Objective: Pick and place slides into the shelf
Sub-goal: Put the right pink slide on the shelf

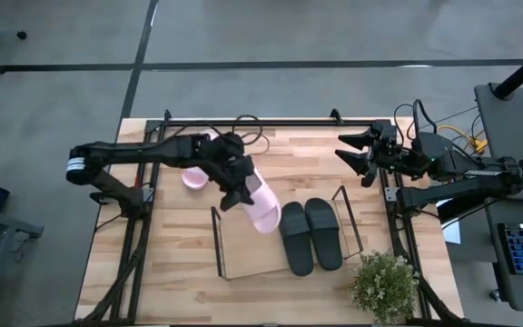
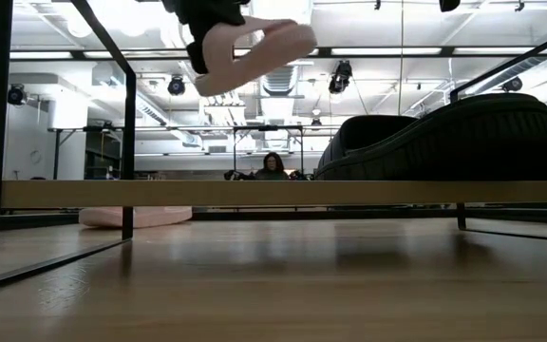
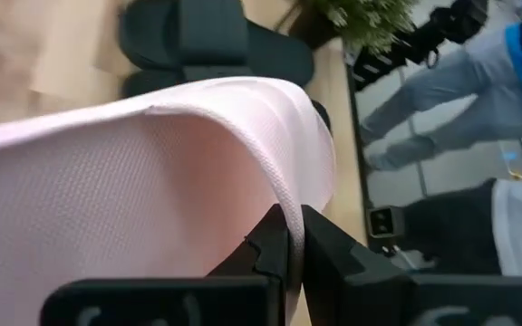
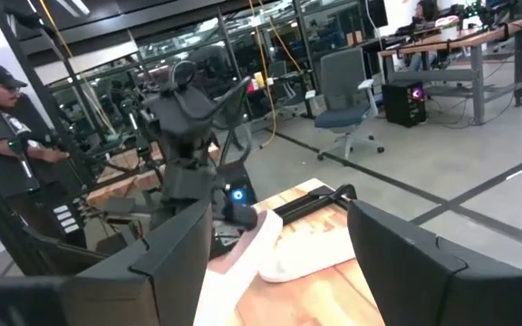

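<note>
My left gripper (image 1: pixel 235 188) is shut on a pale pink slide (image 1: pixel 263 207), held in the air over the shelf's left part. In the low view this slide (image 2: pixel 254 43) hangs high above the wood. The second pink slide (image 1: pixel 192 178) lies sole-down on the table beyond the shelf, partly under the left arm. Two black slides (image 1: pixel 310 235) lie side by side on the right half of the shelf (image 1: pixel 218 243), a wire-framed rack. My right gripper (image 1: pixel 354 155) waits open at the table's far right, touching nothing. My left gripper pinches the pink slide's wide strap at its edge (image 3: pixel 299 210) between its two fingers (image 3: pixel 275 249). The slide is lifted clear of table and shelf and sits tilted in the hold, one end lower (image 2: pixel 218 78).
A small potted plant (image 1: pixel 385 285) stands at the near right corner. The big black frame (image 1: pixel 271 122) edges the table's far side and both flanks. The shelf's left half (image 1: pixel 248 254) is bare. A person (image 4: pixel 3 136) stands beyond the table.
</note>
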